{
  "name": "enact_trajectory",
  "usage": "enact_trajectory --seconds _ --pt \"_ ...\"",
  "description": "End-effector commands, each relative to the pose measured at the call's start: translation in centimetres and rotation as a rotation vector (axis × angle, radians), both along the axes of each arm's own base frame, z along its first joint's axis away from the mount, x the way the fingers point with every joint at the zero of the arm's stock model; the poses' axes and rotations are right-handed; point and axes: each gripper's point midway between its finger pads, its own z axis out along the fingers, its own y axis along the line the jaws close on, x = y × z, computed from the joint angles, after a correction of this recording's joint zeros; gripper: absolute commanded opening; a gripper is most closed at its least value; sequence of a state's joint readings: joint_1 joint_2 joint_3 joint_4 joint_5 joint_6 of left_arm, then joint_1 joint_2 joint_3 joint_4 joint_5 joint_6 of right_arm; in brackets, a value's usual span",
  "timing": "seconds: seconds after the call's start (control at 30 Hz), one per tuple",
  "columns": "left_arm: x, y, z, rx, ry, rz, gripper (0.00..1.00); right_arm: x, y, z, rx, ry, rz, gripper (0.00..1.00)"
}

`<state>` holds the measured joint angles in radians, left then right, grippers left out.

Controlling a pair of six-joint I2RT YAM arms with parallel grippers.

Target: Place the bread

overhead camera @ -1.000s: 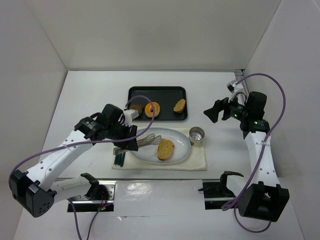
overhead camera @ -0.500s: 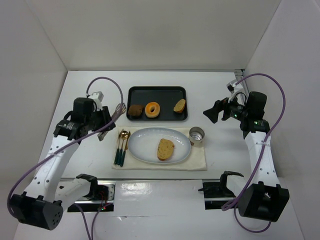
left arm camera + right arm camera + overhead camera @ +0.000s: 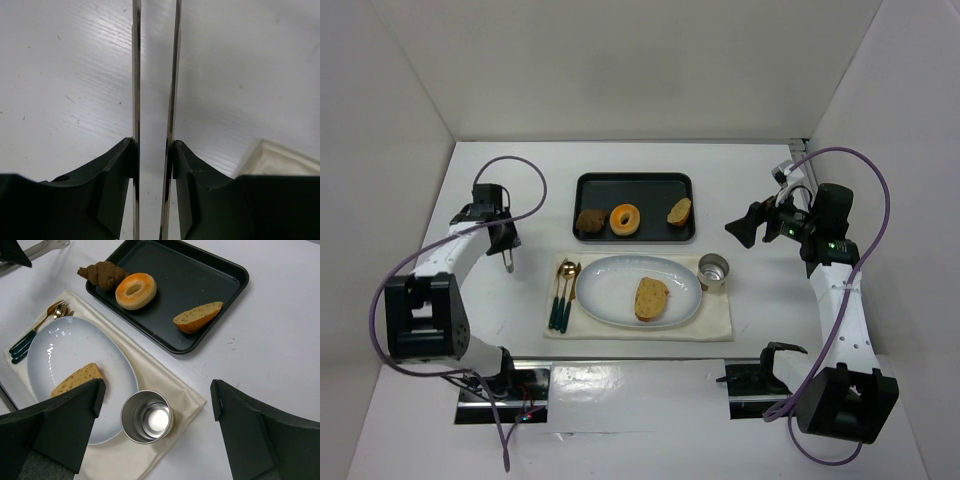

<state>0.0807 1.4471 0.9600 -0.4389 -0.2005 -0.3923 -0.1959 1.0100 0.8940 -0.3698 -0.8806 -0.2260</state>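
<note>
The bread, a flat golden-brown slice, lies on the pale oval plate; it also shows at the left of the right wrist view. My left gripper is far left of the plate, over bare table, shut on metal tongs whose two strips run between its jaws. My right gripper is open and empty, hovering right of the plate and above the steel cup.
A black tray behind the plate holds a croissant, an orange ring doughnut and a small narrow bread piece. A cream napkin lies under the plate, cup and cutlery.
My left arm has swung from over the plate's left edge back to the far left with the tongs. The bread stays on the plate. The right arm has not moved.
</note>
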Motion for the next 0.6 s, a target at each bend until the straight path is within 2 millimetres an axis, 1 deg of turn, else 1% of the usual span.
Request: enact_trajectory --seconds 0.0,0.07,0.1,0.23,0.3,0.33,0.37,0.43,0.47,0.5,0.53,0.57 --pt "1.9 2.3 -0.6 0.107 0.003 0.016 0.5 -0.2 0.3 1.7 -0.009 -0.046 0.019 1.0" --pt "2.2 2.7 -1.7 0.104 0.041 0.023 0.51 -0.2 0.3 1.7 -0.009 -0.046 0.019 1.0" --pt "2.3 2.5 -2.9 0.091 0.093 0.002 0.53 -0.2 0.3 1.7 -0.009 -0.046 0.019 1.0" --pt "1.8 2.4 -5.4 0.049 0.188 -0.013 0.56 -0.1 0.2 1.6 -0.013 -0.046 0.011 1.0" --pt "1.7 2.4 -5.8 0.031 0.196 -0.013 0.59 -0.1 0.2 1.6 -0.013 -0.046 0.011 1.0" --pt "1.7 2.4 -5.8 0.031 0.196 -0.013 0.66 -0.1 0.2 1.6 -0.013 -0.046 0.011 1.0" --pt "1.5 2.1 -6.3 0.014 0.215 -0.022 0.69 -0.1 0.2 1.6 -0.013 -0.046 0.011 1.0" --pt "1.4 2.4 -6.5 0.01 0.229 -0.013 0.76 0.0 0.2 1.4 -0.012 -0.037 0.011 1.0" --pt "1.5 2.3 -6.2 0.004 0.219 -0.017 0.88 0.0 0.2 1.4 -0.012 -0.037 0.011 1.0" --pt "1.6 2.2 -5.9 0.001 0.206 -0.007 0.95 0.0 0.2 1.4 -0.012 -0.037 0.011 1.0" --pt "1.4 2.2 -5.7 0.001 0.202 -0.007 1.0 0.0 0.2 1.4 -0.012 -0.037 0.011 1.0" --pt "1.6 2.0 -5.1 -0.006 0.182 -0.012 1.0 0.0 0.2 1.4 -0.012 -0.037 0.011 1.0"
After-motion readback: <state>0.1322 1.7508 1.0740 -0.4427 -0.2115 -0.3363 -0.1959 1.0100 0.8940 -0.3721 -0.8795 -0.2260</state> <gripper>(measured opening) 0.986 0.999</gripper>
